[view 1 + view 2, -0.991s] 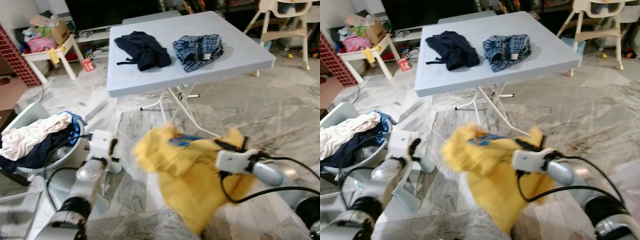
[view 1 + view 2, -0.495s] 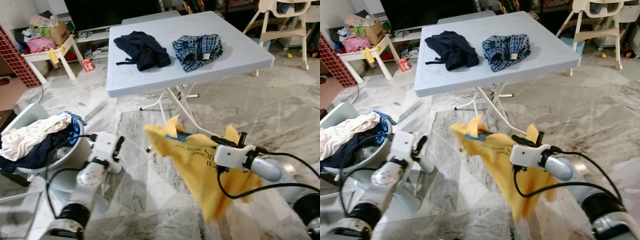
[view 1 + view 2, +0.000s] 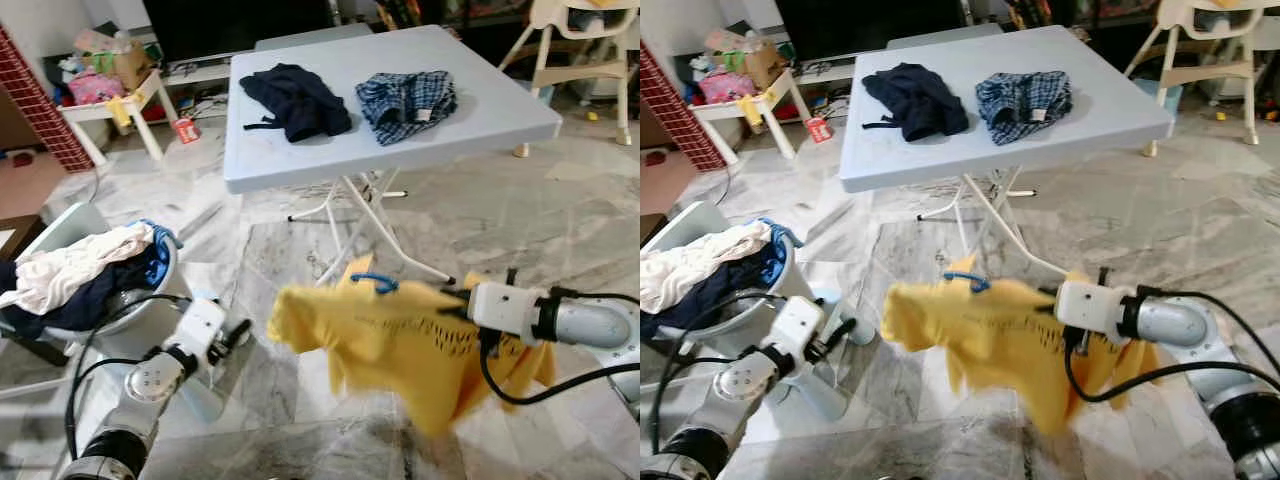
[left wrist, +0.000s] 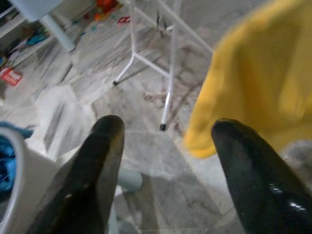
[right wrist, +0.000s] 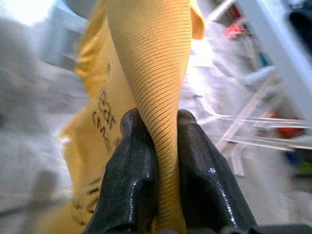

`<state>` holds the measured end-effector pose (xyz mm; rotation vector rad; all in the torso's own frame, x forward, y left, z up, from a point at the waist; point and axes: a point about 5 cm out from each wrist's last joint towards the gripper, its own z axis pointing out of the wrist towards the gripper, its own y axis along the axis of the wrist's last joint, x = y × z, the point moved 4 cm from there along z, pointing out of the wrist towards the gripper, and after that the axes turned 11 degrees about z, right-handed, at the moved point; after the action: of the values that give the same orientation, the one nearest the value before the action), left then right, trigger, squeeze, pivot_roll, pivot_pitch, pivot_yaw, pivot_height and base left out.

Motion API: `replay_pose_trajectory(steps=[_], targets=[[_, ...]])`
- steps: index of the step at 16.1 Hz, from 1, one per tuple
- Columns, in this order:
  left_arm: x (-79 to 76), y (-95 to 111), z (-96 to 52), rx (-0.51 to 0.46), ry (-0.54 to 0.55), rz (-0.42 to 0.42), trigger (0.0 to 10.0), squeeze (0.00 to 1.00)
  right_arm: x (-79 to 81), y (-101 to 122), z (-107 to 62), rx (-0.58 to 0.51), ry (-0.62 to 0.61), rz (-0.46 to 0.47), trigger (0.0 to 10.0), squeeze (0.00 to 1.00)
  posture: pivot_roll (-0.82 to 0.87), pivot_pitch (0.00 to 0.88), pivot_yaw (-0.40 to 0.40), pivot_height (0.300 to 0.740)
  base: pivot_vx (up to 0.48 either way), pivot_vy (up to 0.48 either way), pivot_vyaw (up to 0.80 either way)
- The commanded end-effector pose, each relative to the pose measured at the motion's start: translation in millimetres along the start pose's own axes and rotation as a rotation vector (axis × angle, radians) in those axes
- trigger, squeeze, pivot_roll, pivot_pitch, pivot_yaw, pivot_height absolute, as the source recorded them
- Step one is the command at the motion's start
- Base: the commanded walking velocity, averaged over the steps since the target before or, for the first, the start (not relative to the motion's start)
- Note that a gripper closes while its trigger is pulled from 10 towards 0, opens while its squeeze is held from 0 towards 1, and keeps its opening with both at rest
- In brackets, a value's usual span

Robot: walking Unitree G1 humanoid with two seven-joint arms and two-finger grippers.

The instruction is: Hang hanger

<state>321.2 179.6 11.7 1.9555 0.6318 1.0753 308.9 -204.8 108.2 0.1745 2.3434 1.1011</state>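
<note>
The right gripper [image 5: 156, 146] pinches the yellow T-shirt [image 3: 400, 340], which spreads sideways below the folding table [image 3: 300, 160], blue hanger hook [image 3: 373, 283] up; the left gripper [image 4: 165, 146], fingers spread, is nearer its free shoulder.

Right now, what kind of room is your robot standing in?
Probably a lived-in home living room: a folding table with clothes on it, a laundry basket of garments, and a child's high chair on marble floor.

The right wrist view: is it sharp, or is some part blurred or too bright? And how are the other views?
Right wrist view: the fingers and the pinched yellow shirt are sharp; the background is smeared, with a washed-out bright patch. Left wrist view: the open left gripper and the floor look soft. Left eye view: the shirt's hanging edge is motion-blurred; the table is fairly crisp.
</note>
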Motion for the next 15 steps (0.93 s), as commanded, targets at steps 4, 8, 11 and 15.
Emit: replay_pose_trajectory(steps=[4,8,11,15], targets=[[-36.9,13,6.8,-0.074,-0.157,0.035,10.0,1.00,27.5,16,-0.4,-0.067,0.169,0.098,10.0,0.00,-0.20,0.010,0.163,0.740,0.000,0.000,0.00],[-60.7,10,4.4,-0.078,-0.268,0.042,10.0,1.00,28.3,19,-6.5,-0.075,0.172,0.163,10.0,0.00,-0.21,0.011,0.174,0.740,0.000,0.000,0.00],[-68.3,3,0.5,-0.047,-0.334,-0.020,0.0,1.00,25.9,18,-9.7,-0.067,0.159,0.175,10.0,0.00,-0.21,0.011,0.171,0.740,0.000,0.000,0.00],[-67.1,-6,-4.7,-0.014,-0.345,-0.070,0.0,0.00,17.5,17,-11.5,-0.053,0.129,0.175,10.0,0.00,-0.20,0.010,0.165,0.740,0.000,0.000,0.00]])
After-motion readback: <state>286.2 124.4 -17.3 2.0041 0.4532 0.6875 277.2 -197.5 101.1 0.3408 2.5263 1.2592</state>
